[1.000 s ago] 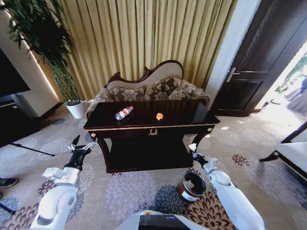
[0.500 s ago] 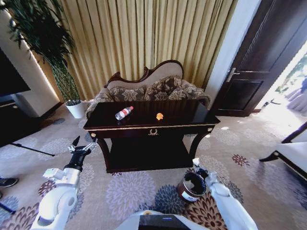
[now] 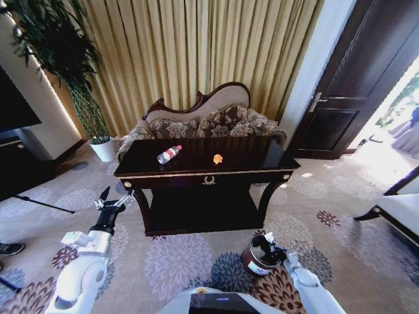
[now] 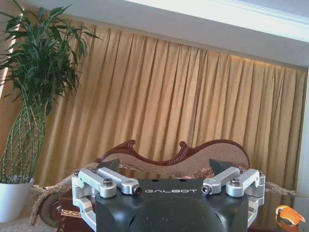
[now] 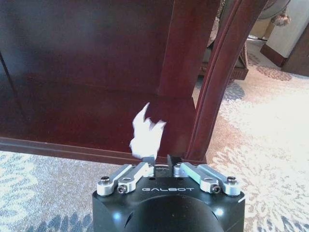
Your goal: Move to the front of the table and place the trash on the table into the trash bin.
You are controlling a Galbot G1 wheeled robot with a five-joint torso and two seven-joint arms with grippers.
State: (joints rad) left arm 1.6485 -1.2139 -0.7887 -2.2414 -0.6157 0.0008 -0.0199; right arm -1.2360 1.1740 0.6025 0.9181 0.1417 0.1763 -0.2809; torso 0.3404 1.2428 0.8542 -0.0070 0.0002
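Note:
The dark brown table [image 3: 252,158] stands ahead of me. On its top lie a clear bottle [image 3: 169,154] with a red cap and an orange scrap [image 3: 217,158]. The round brown trash bin [image 3: 261,256] sits on the carpet at the table's front right. My right gripper [image 3: 272,244] hangs at the bin's far rim. In the right wrist view this gripper [image 5: 161,159] is starting to let go of a white crumpled paper [image 5: 146,135], facing the table's lower shelf [image 5: 72,116]. My left gripper [image 3: 111,201] is raised and open off the table's left end, and in the left wrist view it [image 4: 164,166] holds nothing.
A patterned sofa [image 3: 203,121] stands behind the table against gold curtains. A potted plant [image 3: 98,140] is at the back left, a dark door [image 3: 347,98] at the right, and a pale bench [image 3: 399,212] at the right edge. Flowered carpet lies between me and the table.
My right arm has drawn back and down from beside the table's right leg to the trash bin's rim, carrying the white paper. The left arm has barely moved.

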